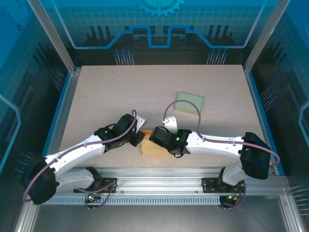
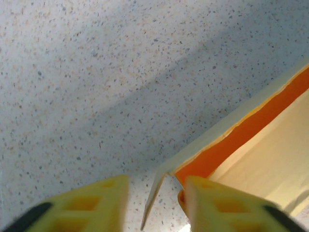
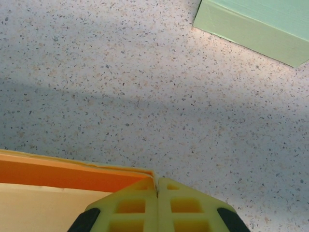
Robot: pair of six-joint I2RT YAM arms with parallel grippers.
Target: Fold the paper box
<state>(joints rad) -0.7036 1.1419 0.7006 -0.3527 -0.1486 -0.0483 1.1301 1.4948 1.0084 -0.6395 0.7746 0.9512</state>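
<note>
The paper box (image 2: 251, 126) is seen in cream and orange, the table (image 2: 96, 72) in speckled grey-beige, and the other box (image 3: 256, 24) in pale green.

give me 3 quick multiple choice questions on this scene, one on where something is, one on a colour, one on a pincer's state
1. Seen from above, where is the green box relative to the paper box?
A) nearer the arm bases
B) farther back and to the right
C) stacked on it

2. What colour is the paper box's inner wall in the wrist views?
A) blue
B) orange
C) black

3. What state is the right pincer in?
A) shut tight
B) wide open
C) clamped on the green box

Answers: 1 B, it sits higher in the top view, to the right; 2 B, an orange band runs beside the pale yellow sheet; 3 A, no gap shows between its yellow fingers.
</note>
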